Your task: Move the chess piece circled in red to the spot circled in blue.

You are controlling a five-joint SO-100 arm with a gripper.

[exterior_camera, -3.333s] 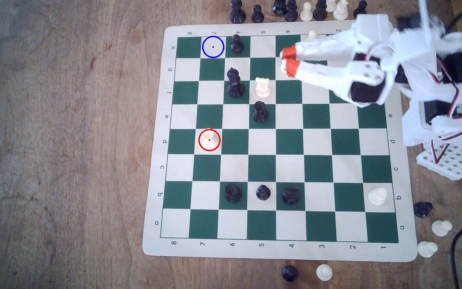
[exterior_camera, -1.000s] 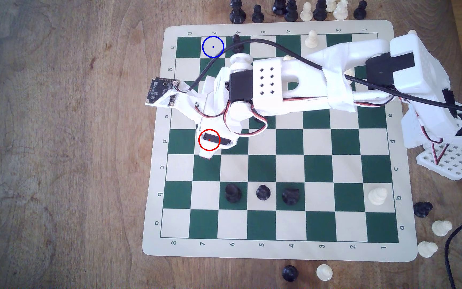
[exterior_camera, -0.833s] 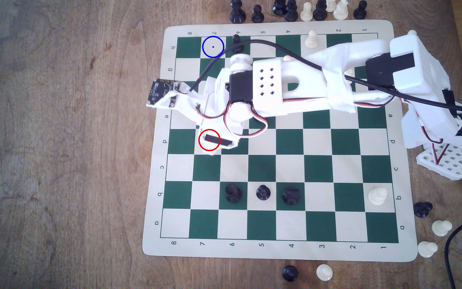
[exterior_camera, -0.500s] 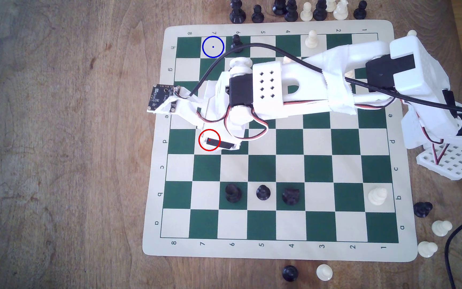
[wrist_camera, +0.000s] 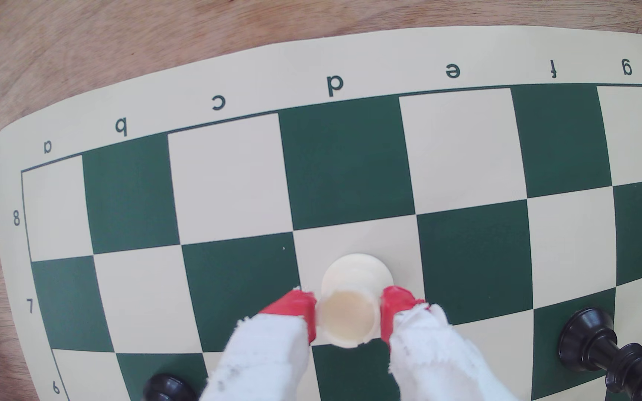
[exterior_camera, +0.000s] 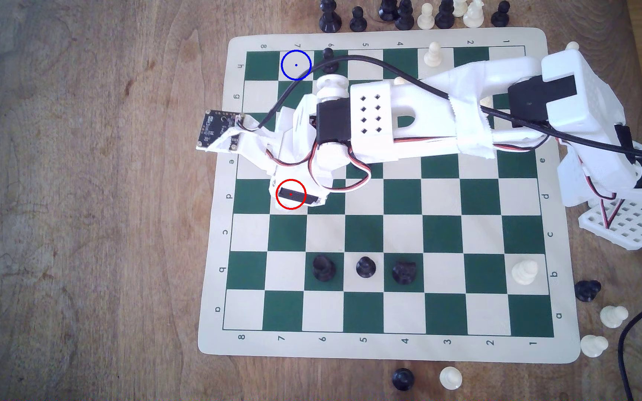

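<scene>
Two red-tipped jaws grip cup-topped chess piece (wrist_camera: 348, 308)

The table (exterior_camera: 80, 231) is matt, grained wood. The board (wrist_camera: 350, 61) looks like a smooth, thin mat, perhaps vinyl. The piece (wrist_camera: 348, 308) is smooth cream plastic, the gripper (wrist_camera: 348, 314) rough white plastic with red-coated fingertips (wrist_camera: 292, 304).

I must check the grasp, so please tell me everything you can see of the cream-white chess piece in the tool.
The cream-white chess piece looks like smooth plastic: broad round base, narrower body, flat rimmed cup-like top. It stands upright on a cream square in row d, column 7. The tool's red fingertips press its top from both sides.
</scene>
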